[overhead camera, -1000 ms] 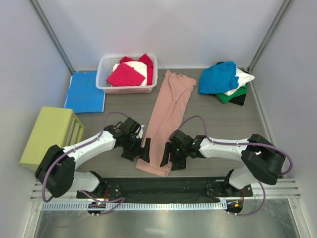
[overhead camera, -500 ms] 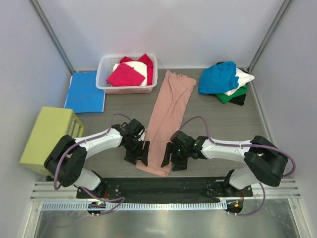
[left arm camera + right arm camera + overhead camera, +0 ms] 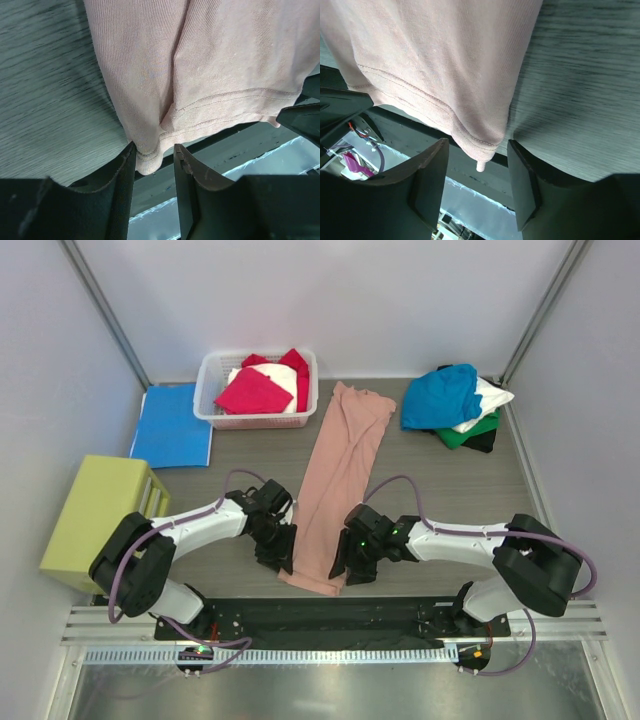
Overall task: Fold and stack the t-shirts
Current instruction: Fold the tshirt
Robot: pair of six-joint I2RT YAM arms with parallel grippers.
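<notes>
A dusty-pink t-shirt point(image 3: 340, 460), folded into a long strip, lies down the middle of the table. Its hem is at the near edge. My left gripper point(image 3: 283, 550) is at the hem's near left corner. In the left wrist view that corner point(image 3: 148, 162) hangs between the jaws of the left gripper point(image 3: 154, 152); one finger touches the cloth and a gap remains on the other side. My right gripper point(image 3: 340, 558) is at the near right corner. In the right wrist view the pink t-shirt point(image 3: 445, 60) has its corner between the right gripper's point(image 3: 477, 150) open jaws, with gaps on both sides.
A white basket point(image 3: 256, 421) at the back left holds magenta and white shirts. A blue folder point(image 3: 170, 425) lies left of it, and a yellow-green box point(image 3: 100, 515) stands nearer. A pile of teal-blue, white, green and black shirts point(image 3: 440, 395) sits back right.
Both grippers' jaws have narrowed around the pink shirt's near hem corners, the left one much more. The left gripper has shifted slightly inward onto its corner. The shirt has not moved.
</notes>
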